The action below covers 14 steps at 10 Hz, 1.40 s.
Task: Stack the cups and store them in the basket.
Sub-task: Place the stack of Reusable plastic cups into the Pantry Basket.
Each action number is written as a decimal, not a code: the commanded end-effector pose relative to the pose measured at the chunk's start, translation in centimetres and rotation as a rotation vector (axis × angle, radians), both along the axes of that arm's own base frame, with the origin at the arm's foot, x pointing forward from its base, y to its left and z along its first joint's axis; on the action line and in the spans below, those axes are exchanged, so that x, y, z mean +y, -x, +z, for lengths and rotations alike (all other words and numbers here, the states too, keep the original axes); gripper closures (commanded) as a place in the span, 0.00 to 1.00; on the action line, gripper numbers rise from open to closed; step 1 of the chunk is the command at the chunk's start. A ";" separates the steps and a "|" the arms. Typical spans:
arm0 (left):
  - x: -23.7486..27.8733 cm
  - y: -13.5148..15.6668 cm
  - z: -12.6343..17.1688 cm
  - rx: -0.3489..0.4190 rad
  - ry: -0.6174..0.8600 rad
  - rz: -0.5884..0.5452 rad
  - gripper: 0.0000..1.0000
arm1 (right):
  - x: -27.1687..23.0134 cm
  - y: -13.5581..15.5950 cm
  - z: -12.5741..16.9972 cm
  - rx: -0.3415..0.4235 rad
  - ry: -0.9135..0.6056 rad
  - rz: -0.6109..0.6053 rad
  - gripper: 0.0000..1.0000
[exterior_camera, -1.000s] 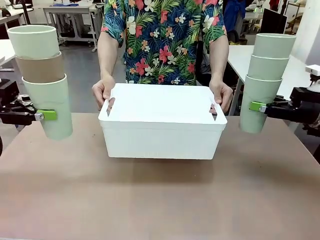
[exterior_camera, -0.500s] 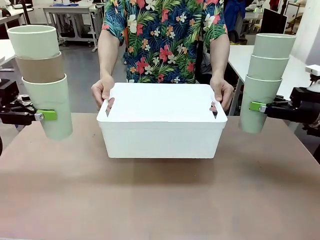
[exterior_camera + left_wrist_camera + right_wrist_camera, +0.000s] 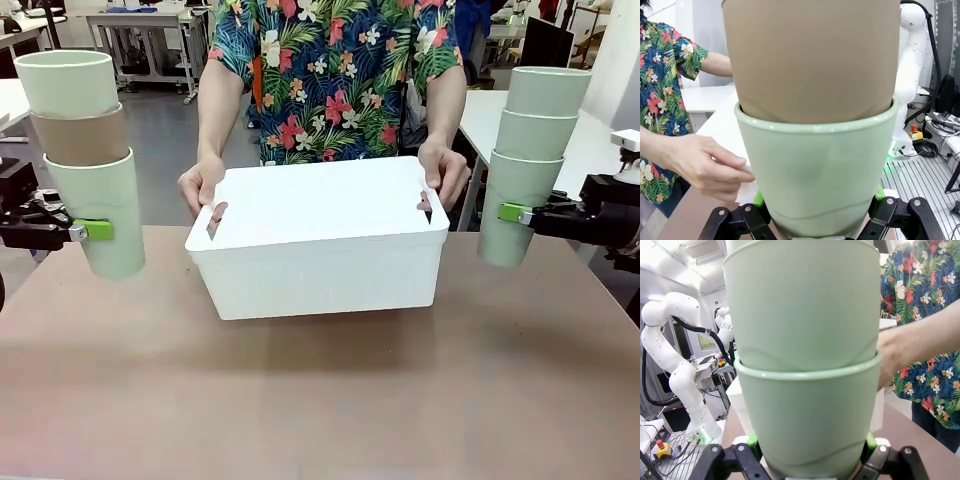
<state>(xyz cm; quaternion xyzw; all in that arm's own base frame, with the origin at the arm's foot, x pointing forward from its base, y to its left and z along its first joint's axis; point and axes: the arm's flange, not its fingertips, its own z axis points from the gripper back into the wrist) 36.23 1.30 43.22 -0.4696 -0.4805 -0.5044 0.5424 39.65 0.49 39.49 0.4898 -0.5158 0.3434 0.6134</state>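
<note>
- Left end effector (image 3: 103, 232) clamps the bottom cup of the left stack (image 3: 85, 160): three upright cups, tan in the middle, above the tabletop (image 3: 320, 400).
- Right end effector (image 3: 503, 213) clamps the right stack (image 3: 530, 150): three green cups, upright.
- Basket (image 3: 320, 275) sits centred between the stacks, long axis left–right, slightly skewed, with a person's hands (image 3: 200, 185) at its ends.
- Right stack looks marginally nearer to the basket.
</note>
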 end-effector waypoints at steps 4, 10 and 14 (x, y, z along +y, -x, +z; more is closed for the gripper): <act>0.0 0.1 0.4 -0.010 0.006 -0.002 0.15 | 0.0 0.0 0.3 -0.008 -0.003 -0.002 0.14; -1.2 -0.9 3.3 0.001 -0.095 0.043 0.15 | 0.0 0.0 0.3 -0.008 -0.003 -0.002 0.14; -9.5 0.6 8.3 -0.004 -0.254 0.056 0.15 | 0.0 0.0 0.3 -0.008 -0.003 -0.002 0.14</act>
